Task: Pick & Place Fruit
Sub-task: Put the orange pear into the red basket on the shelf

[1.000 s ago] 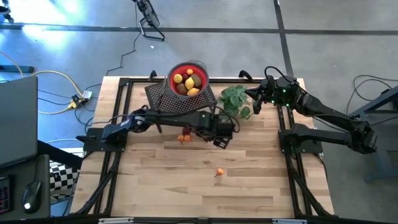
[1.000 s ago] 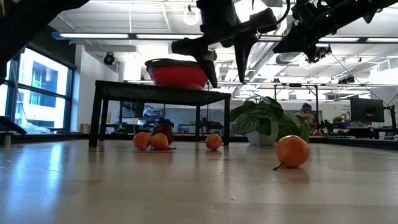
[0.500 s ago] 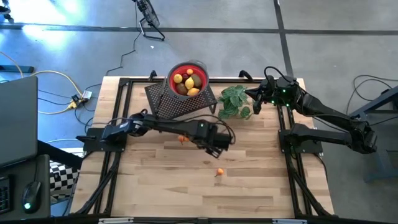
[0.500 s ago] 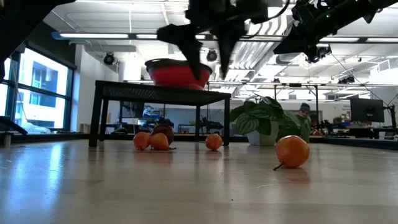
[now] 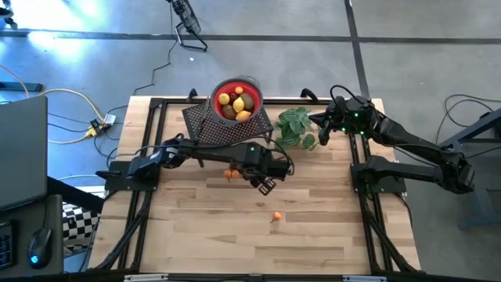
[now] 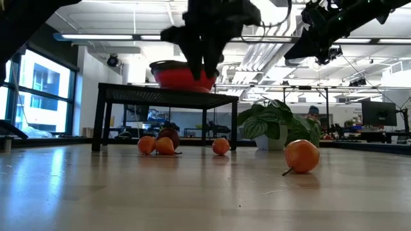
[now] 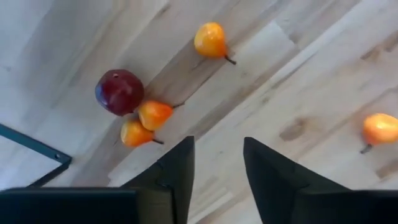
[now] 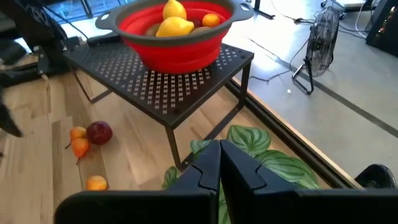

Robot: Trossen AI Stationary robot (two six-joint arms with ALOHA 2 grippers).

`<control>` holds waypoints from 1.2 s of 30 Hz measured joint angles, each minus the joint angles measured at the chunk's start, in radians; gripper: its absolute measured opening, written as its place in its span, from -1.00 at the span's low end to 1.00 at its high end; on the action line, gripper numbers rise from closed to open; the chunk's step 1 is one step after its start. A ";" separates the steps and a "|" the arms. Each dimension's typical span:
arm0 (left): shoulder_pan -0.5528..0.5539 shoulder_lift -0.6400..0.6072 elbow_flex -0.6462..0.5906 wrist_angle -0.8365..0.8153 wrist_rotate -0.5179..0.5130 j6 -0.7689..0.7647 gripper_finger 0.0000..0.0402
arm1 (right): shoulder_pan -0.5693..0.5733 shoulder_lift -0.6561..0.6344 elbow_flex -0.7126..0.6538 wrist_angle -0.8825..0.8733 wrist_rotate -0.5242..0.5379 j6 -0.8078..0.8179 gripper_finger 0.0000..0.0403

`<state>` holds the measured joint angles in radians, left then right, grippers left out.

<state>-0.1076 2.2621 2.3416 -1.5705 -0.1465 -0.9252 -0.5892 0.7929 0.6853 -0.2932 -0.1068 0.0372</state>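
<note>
**Left pincer (image 5: 264, 185) above scattered fruit on the worktop (image 5: 313, 243), with the bowl as the likely target.**

From left to right: the left pincer hangs over mid-worktop, fingers part-open with clear wood between them, holding nothing. In its wrist view a dark red fruit (image 7: 119, 91) and two small orange fruits (image 7: 146, 122) lie clustered near the black stand (image 5: 227, 124); another orange fruit (image 7: 210, 40) sits apart. A lone orange fruit (image 5: 275, 217) lies toward the front edge with open room on all sides, nearer the left arm. The red bowl (image 5: 214, 95) on the stand already holds yellow pieces. The leafy plant (image 5: 296, 128) flanks the stand. The right pincer (image 5: 322, 128), closed and empty, waits beside the plant.
</note>
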 joint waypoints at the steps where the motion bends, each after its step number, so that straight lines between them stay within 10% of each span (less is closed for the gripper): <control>1: -0.007 -0.008 0.001 -0.001 -0.001 -0.015 -0.39 | 0.000 0.000 0.000 -0.003 0.000 -0.006 -0.99; 14: -0.024 -0.057 0.002 0.035 -0.126 0.008 -0.98 | 0.000 0.000 0.000 -0.002 0.000 -0.016 -0.99; 36: 0.013 -0.054 0.001 0.193 -0.122 0.179 -1.00 | 0.000 0.000 0.000 -0.002 0.003 0.003 -0.99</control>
<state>-0.0941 2.2078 2.3428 -1.3776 -0.2684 -0.7466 -0.5892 0.7929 0.6853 -0.2951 -0.1040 0.0400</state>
